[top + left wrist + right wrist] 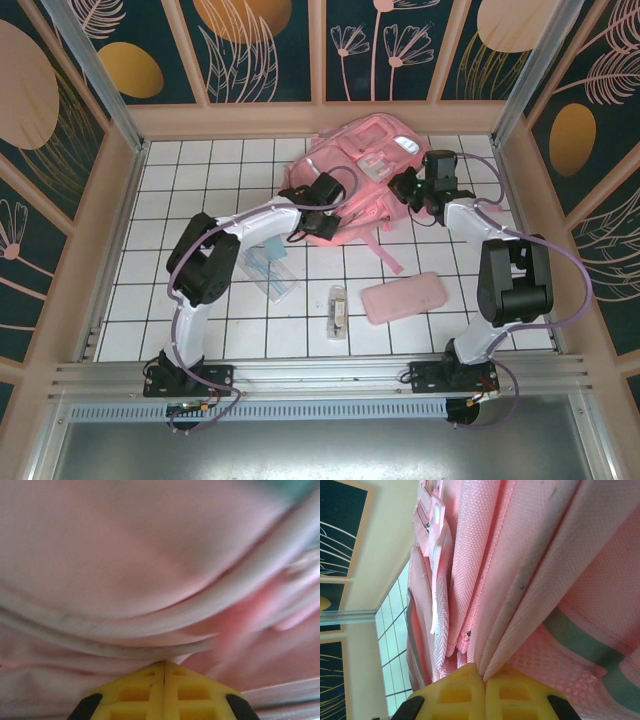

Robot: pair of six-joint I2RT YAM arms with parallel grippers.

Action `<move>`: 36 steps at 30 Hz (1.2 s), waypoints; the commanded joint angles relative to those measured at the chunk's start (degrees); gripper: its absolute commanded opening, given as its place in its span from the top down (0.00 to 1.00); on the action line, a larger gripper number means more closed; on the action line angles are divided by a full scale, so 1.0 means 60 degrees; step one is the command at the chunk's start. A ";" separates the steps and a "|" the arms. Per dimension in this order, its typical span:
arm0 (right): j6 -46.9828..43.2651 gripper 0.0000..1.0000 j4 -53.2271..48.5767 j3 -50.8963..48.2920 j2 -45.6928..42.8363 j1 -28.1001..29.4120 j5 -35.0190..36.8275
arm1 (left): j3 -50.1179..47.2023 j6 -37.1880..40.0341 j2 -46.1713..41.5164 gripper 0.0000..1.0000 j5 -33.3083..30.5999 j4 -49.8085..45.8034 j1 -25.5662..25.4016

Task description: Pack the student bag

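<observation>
Gently now — left gripper [164, 669] and right gripper [484, 674] pinch the large pink fabric backpack [352, 150]; I'd spread evenly.

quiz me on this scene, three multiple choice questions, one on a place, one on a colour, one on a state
1. Where does the flat pink pencil case lie relative to the student bag?
A. on top of it
B. nearer than it, on the near right of the table
C. behind it, by the far wall

2. What colour are the fingers of the right gripper?
A. blue
B. white
C. yellow

3. What state is the right gripper in?
A. shut on a fold of the student bag
B. wide open above the table
C. shut on the pencil case

Answers:
1 B, the top view shows the case lying apart from the bag, on the near right.
2 C, the right wrist view shows yellow.
3 A, pink fabric is pinched between the closed fingers.
</observation>
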 commanded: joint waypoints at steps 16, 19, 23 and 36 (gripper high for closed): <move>-0.0537 1.00 0.1223 0.0238 -0.0222 -0.0372 -0.0126 | -0.0875 -0.1900 -0.1312 0.40 0.0629 0.1270 0.0504; -0.0289 1.00 0.1490 0.0052 -0.0261 -0.0370 -0.0379 | -0.1788 -0.3257 -0.1547 0.36 0.1278 0.2899 0.0520; -0.0002 1.00 0.1858 -0.0300 -0.0343 -0.0378 -0.0737 | -0.2616 -0.4817 -0.1720 0.36 0.1547 0.4523 0.0550; 0.0220 1.00 0.2550 -0.1235 -0.0654 -0.0380 -0.1114 | -0.2979 -0.7024 -0.1657 0.29 0.1611 0.6607 0.0860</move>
